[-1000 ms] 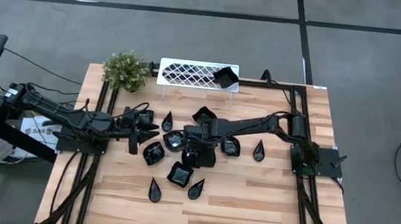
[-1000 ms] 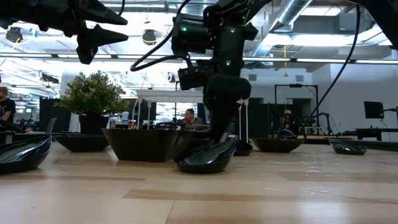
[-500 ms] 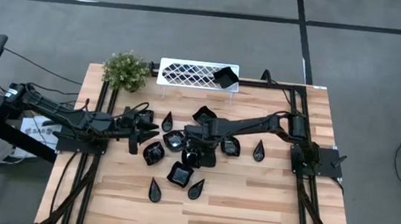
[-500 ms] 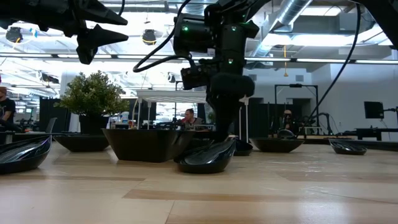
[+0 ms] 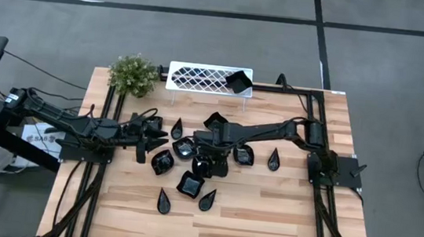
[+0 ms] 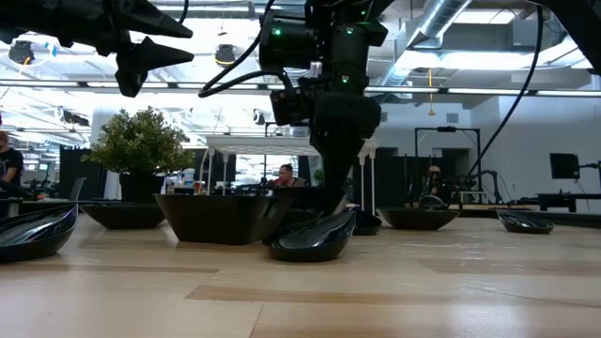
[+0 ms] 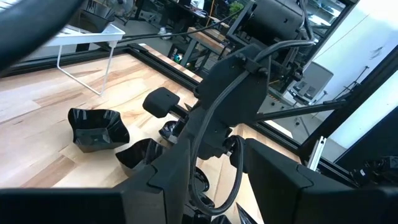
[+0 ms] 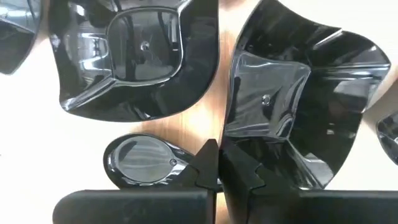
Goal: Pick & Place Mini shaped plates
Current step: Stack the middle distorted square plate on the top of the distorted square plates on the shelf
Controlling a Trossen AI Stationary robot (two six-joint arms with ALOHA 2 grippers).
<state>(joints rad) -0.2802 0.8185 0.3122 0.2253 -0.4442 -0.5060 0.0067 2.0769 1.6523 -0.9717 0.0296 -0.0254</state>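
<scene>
Wooden desk (image 5: 266, 203), plates (image 5: 191, 183) clustered mid-desk. Right hand (image 5: 202, 163) down among them, fingers pinched together at a wavy plate's (image 8: 292, 118) rim, teardrop plate (image 8: 140, 160) just beside. Left hand (image 5: 145, 135) part open, raised left of cluster.

Overhead light even, bright; wooden table (image 5: 265, 211) evenly lit, shadows soft + short under arms. Mini shaped plates (image 8: 292, 93) glossy, mirror ceiling lamps as white streaks, esp. in right wrist view; that view close-up, edges slightly soft. Low view: backlit by ceiling strips (image 6: 441, 89), arms read as near silhouettes, green LEDs (image 6: 349, 32) glow; near table edge blurred, room beyond hazy. Left wrist view: foreground housing dark, out of focus; windows at far side blown out.
</scene>
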